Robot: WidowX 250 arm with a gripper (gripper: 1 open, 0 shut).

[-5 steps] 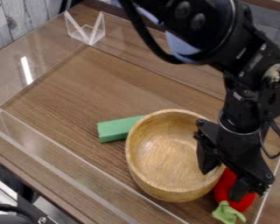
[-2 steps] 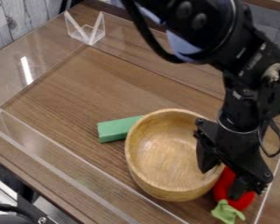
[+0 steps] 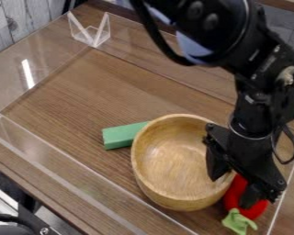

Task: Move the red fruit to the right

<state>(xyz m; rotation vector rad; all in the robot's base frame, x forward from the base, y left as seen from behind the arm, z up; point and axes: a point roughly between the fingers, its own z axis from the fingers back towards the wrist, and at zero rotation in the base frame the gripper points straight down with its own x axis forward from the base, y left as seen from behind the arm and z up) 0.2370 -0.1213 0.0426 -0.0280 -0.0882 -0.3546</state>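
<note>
Little has visibly shifted since the earlier frames: arm, fruit and bowl have moved very slightly, and the block sits where it was.

Nearest, at the bottom right edge of the wooden table [image 3: 100, 92], the red fruit [image 3: 244, 204] lies just beside the outer wall of the wooden bowl [image 3: 184, 161], on its right side. Its green leafy cap [image 3: 241, 223] points toward the near edge, so the long axis runs roughly near-to-far, with the red body on the far side of the cap. The upper part of the fruit is hidden by the gripper.

The black gripper [image 3: 248, 174] stands down over the fruit, its fingers reaching to either side of the red body. Whether the jaws actually press on the fruit or stand a little apart from it cannot be told from this view.

Left of the bowl, touching its rim or nearly so, lies a flat green block [image 3: 125, 135]. At the far left a clear plastic stand [image 3: 88, 30] sits on the table.

No writing, brand or label can be read anywhere.
</note>
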